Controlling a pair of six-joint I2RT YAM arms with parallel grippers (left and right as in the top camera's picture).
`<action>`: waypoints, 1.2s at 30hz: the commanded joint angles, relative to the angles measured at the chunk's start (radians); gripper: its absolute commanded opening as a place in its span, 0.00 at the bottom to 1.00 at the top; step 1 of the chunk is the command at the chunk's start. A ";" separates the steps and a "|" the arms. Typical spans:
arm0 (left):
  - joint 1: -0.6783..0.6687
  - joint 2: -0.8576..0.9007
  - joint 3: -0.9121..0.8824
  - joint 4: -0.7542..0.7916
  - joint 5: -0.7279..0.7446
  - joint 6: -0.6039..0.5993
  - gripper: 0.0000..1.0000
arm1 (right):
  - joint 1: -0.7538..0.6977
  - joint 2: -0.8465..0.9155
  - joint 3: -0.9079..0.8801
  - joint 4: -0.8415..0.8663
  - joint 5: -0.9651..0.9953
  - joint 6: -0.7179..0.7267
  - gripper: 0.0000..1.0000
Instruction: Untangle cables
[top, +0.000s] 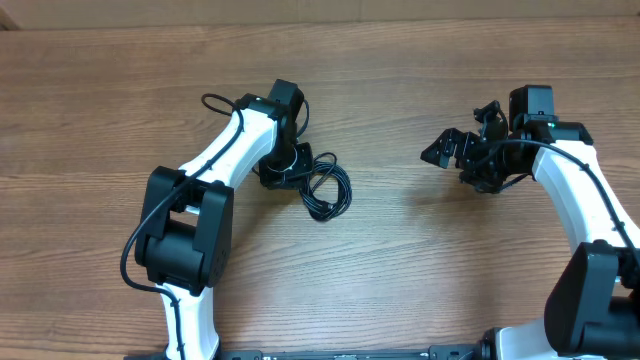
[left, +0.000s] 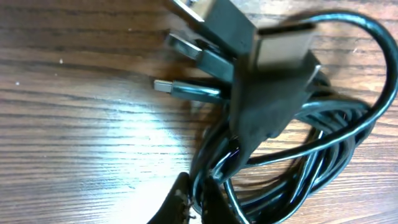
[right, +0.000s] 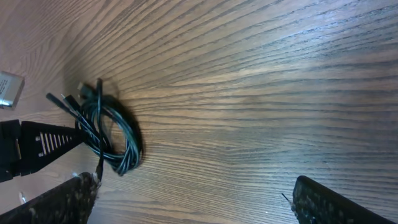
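A coiled bundle of black cables (top: 322, 185) lies on the wooden table left of centre. My left gripper (top: 285, 165) is down at the bundle's left side. In the left wrist view its fingertips (left: 194, 202) are shut on a strand of the black cables (left: 298, 155), with several USB plugs (left: 205, 59) close to the camera. My right gripper (top: 455, 150) is open and empty, well to the right of the bundle. The right wrist view shows the bundle (right: 109, 134) far off at the left, beyond the left finger's tip.
The table's far edge (top: 320, 22) runs along the top of the overhead view. A small light-coloured object (right: 9, 87) shows at the left edge of the right wrist view.
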 joint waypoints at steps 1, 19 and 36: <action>-0.009 0.025 -0.010 0.015 -0.025 0.005 0.04 | -0.005 -0.001 -0.003 0.004 0.004 0.000 1.00; -0.025 0.025 -0.010 0.056 -0.056 0.005 0.13 | -0.005 -0.001 -0.003 0.033 0.003 0.000 1.00; -0.029 0.025 -0.043 0.098 -0.124 -0.008 0.19 | 0.111 -0.001 -0.037 0.013 -0.126 0.057 0.55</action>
